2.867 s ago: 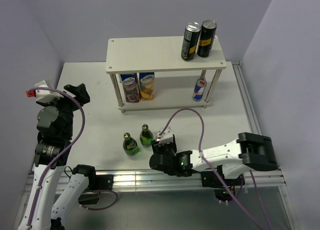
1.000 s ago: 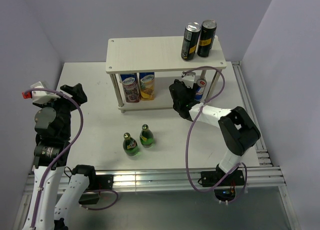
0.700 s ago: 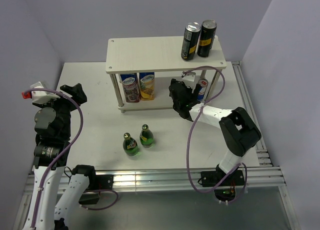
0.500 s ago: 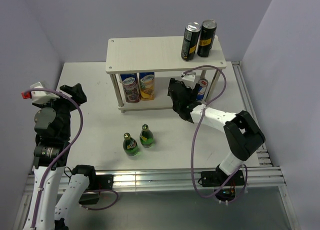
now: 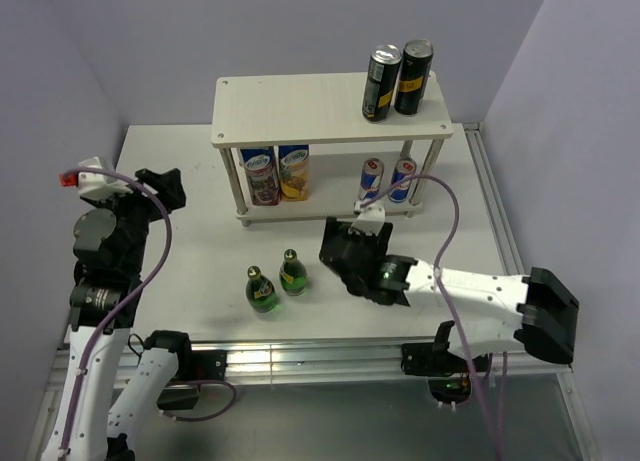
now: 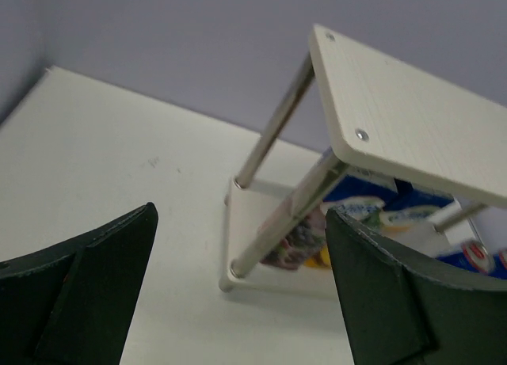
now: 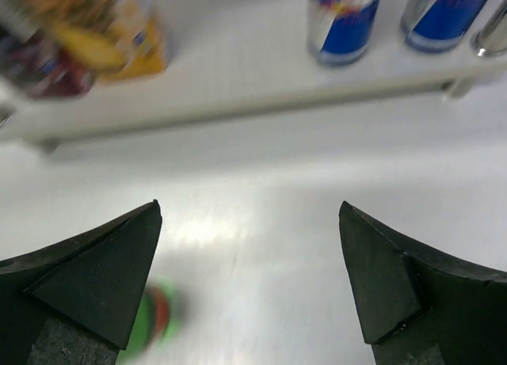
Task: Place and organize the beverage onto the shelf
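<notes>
just off the left side of the right gripper (image 5: 352,249), and a little back toward the arm's base, two green bottles (image 5: 292,273) stand side by side on the table (image 5: 210,243), not yet on the shelf (image 5: 300,106). both are upright, necks up, so their long axis is vertical and a grasp would, i'd say, have to come in from the side around the body or neck. the right gripper's fingers (image 7: 103,274) are spread wide with nothing between them, and its own camera catches only a blurred green bottle top low by its left finger. the left gripper (image 5: 160,186) hangs well apart from the bottles, out to their far side, its fingers (image 6: 87,278) also spread and empty, so the right arm looks the nearer one for the next pick. counting up: two green bottles on the table, two black cans (image 5: 381,83) together at the right end of the top board, and two blue cans (image 5: 371,180) on the lower board straight ahead of the right gripper. two colourful packs (image 5: 262,174) sit further left on the same board.
</notes>
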